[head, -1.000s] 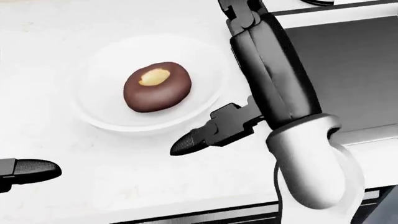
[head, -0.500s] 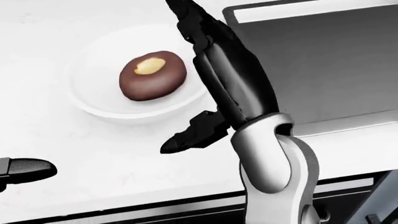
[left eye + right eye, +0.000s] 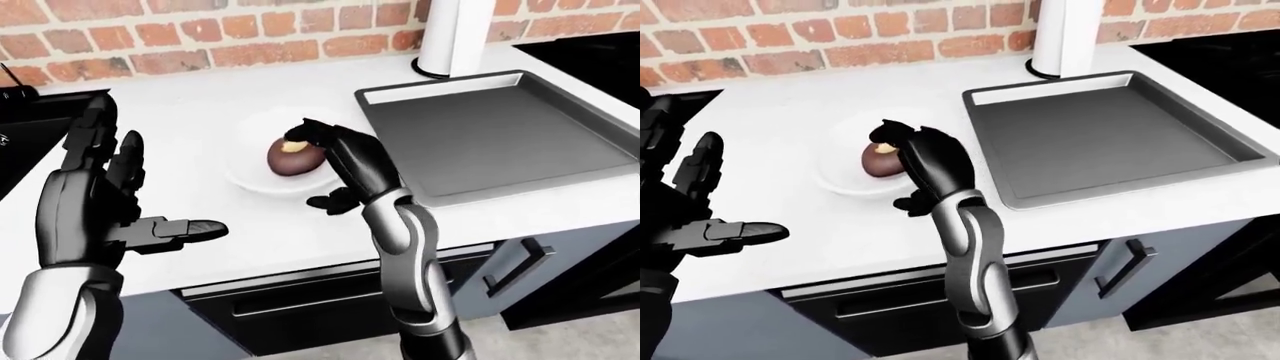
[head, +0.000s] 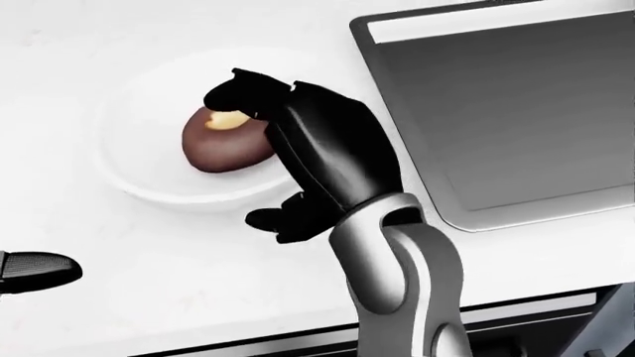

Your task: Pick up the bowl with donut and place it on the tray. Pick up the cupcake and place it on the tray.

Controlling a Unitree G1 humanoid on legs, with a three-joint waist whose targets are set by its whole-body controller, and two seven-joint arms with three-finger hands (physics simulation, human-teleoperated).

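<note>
My right hand (image 4: 260,160) is curling, unclosed, over the donut (image 4: 220,141) at the bowl (image 4: 134,172) rim. My left hand (image 3: 120,206) is hovering spread. The tray (image 3: 500,131) is lying just right, table (image 3: 200,97) edge near.

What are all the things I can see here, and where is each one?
donut: one, brown with a pale middle, in the bowl
bowl: one, white, on the counter, left of the tray
tray: one, grey, nothing on it, right side of the counter
counter: one, white, across the middle
post: one, white, upright, above the tray
wall: one, red brick, along the top
cabinets: dark, under the counter
cupcake: none in view
left hand: one, black, open, raised at the left, touching nothing
right hand: one, black, fingers over the donut and the bowl's right rim; grip cannot be told
</note>
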